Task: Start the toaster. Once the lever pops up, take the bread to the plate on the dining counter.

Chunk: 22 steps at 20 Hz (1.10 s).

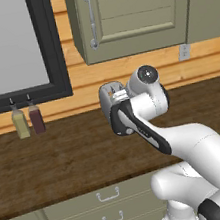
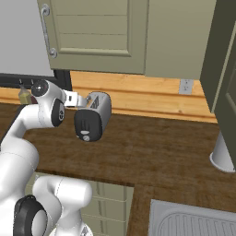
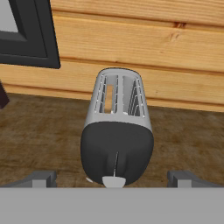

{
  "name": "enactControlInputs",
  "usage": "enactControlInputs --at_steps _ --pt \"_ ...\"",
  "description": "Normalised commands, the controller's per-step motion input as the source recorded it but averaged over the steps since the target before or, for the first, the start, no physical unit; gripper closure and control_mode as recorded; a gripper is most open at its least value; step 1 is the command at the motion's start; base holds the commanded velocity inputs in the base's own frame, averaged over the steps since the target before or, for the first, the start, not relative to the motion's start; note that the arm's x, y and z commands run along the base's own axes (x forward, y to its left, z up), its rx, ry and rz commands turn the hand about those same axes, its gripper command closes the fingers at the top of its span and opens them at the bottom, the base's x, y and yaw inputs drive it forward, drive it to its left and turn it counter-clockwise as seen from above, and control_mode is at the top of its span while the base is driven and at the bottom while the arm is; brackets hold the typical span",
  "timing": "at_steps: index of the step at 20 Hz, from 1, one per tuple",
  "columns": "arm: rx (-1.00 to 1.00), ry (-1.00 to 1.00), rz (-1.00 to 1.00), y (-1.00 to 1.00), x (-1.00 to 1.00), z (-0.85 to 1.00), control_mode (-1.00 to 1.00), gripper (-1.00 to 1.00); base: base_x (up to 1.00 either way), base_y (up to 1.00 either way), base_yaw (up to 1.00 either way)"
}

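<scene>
Small rounded silver-white two-slot toaster with a glossy black oval end panel (image 3: 117, 131) stands upright on the brown wood-grain bench (image 1: 64, 155), close to the plank wall; in the hand view it sits dead centre, black end facing the camera. A tan slice of bread (image 3: 109, 98) shows in the slot at 11 o'clock of the toaster's top; the other slot looks empty. Pale lever tab (image 3: 114, 180) sits at 6 o'clock on the black panel, low in its slit; whether it is fully down I cannot tell. End effector (image 3: 114, 178) has its tips spread wide apart, one at 8 o'clock and one at 4 o'clock of the toaster's end, holding nothing. Judged step: waiting for the pressed lever to pop up. Risks: wide tips straddle the lever, so a straight descent could miss it; a push off-axis could shove the light toaster toward the wall or tip it; two small bottles (image 1: 27, 120) at 9 o'clock stand well apart.
</scene>
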Motion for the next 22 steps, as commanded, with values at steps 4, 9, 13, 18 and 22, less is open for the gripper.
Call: enactControlInputs --at_steps 4,9,13,18,22 --pt "0.00 0.00 0.00 0.00 0.00 0.00 -1.00 -1.00 0.00 0.00 0.00" --pt "0.00 0.00 0.00 0.00 0.00 0.00 -1.00 -1.00 0.00 0.00 0.00" --pt "0.00 0.00 0.00 0.00 0.00 0.00 -1.00 -1.00 0.00 0.00 0.00" --pt "0.00 0.00 0.00 0.00 0.00 0.00 -1.00 -1.00 0.00 0.00 0.00" --pt "0.00 0.00 0.00 0.00 0.00 0.00 -1.00 -1.00 0.00 0.00 0.00"
